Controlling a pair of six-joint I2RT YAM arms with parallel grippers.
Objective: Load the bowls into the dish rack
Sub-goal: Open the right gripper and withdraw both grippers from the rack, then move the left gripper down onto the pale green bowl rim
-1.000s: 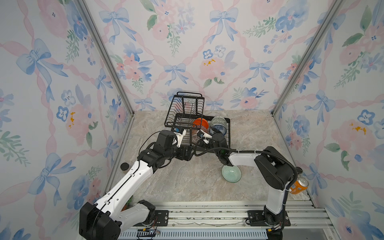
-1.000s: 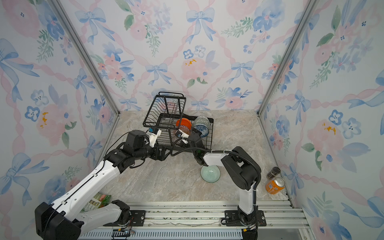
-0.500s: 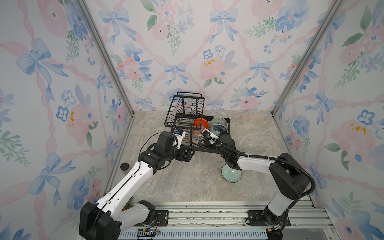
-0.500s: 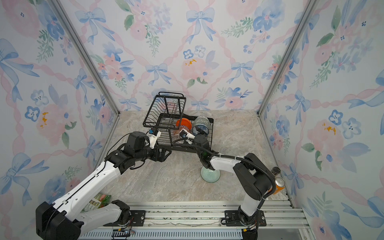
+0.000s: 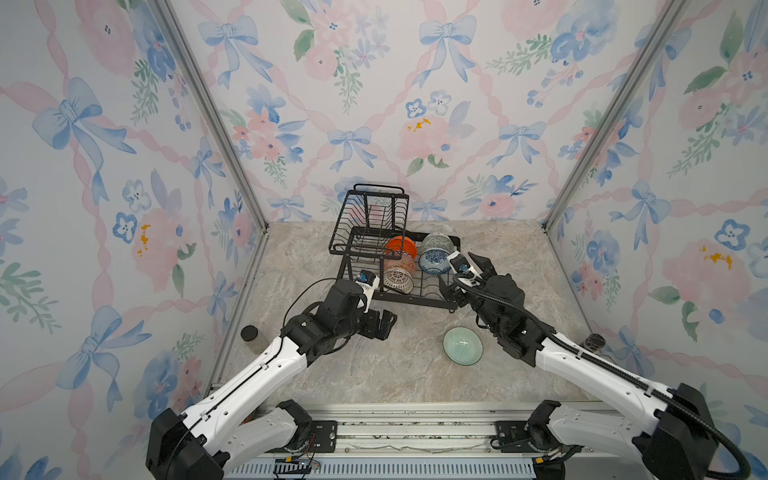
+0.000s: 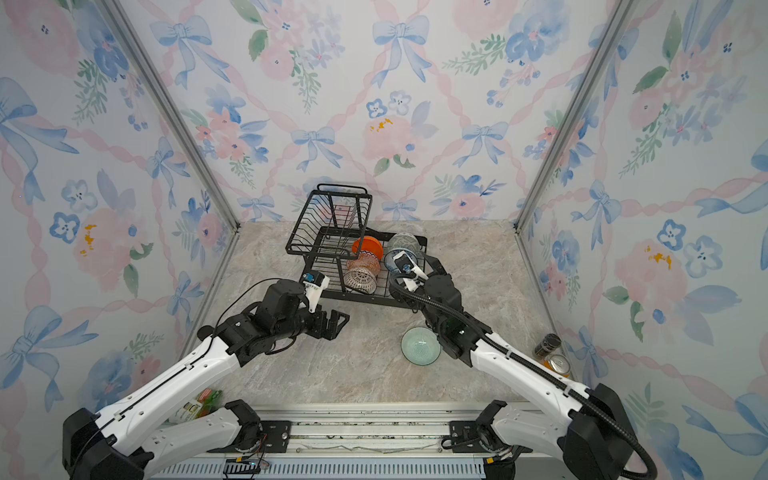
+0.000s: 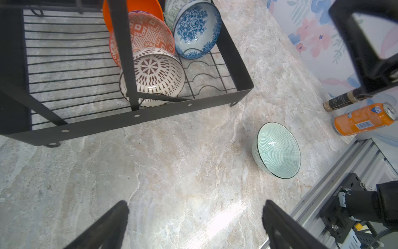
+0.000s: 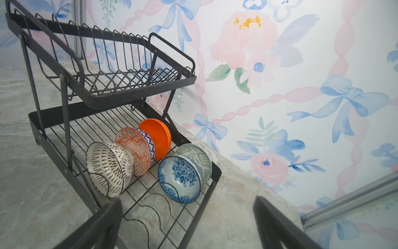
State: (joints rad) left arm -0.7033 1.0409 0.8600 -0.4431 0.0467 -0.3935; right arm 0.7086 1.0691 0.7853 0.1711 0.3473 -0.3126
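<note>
The black wire dish rack (image 5: 432, 300) stands at the back middle. Its lower tray holds the plain orange bowl (image 5: 405, 247), orange-white bowl (image 5: 398, 264), brown-lattice bowl (image 5: 397, 279), blue floral bowl (image 5: 432, 262) and grey-green bowl (image 5: 436, 242), all on edge. The mint bowl (image 5: 462, 345) sits upright on the table, in front of the rack's right corner. My left gripper (image 5: 384, 326) hangs open and empty in front of the rack; in its wrist view the mint bowl (image 7: 276, 149) lies ahead. My right gripper (image 8: 187, 200) is open and empty over the rack's right front corner.
A black-lidded jar (image 5: 249, 333) stands by the left wall. An orange can (image 6: 559, 365) and a dark bottle (image 6: 547, 345) stand by the right wall. A green packet (image 6: 199, 405) lies at the front left beside the metal rail (image 5: 415, 419).
My right gripper has drawn back rightward from the rack's middle to its right front corner, and its elbow has swung out right. My left gripper has backed a little toward the front.
</note>
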